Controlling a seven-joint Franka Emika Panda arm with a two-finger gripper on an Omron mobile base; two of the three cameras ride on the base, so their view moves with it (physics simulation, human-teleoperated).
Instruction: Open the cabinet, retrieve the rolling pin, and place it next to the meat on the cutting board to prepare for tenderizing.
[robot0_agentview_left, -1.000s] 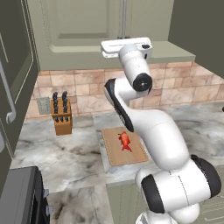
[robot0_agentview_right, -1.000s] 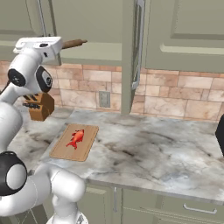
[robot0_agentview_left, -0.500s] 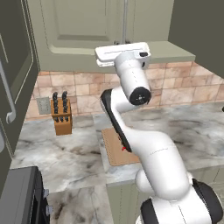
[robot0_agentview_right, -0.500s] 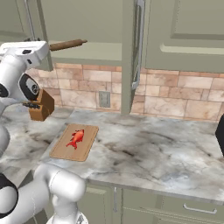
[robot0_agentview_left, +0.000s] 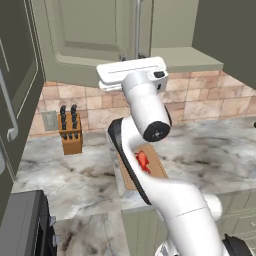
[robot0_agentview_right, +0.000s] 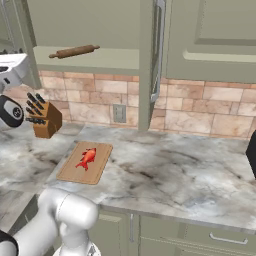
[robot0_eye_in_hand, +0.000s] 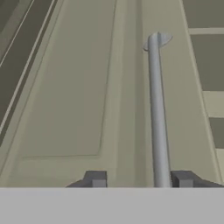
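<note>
Steel handle (robot0_eye_in_hand: 157, 118) of the cabinet (robot0_eye_in_hand: 78, 87) lies between parted fingertips (robot0_eye_in_hand: 95, 179); gripper (robot0_eye_in_hand: 139, 180) should back straight off before reaching the rolling pin (robot0_agentview_right: 74, 51)

No legible text, label or sign on anything.

Glossy white arm (robot0_agentview_left: 150, 110) of rounded tubular links, dark grey joint collars and round black end caps, flat white end effector (robot0_eye_in_hand: 139, 179) bearing two small dark grey fingertips.
</note>
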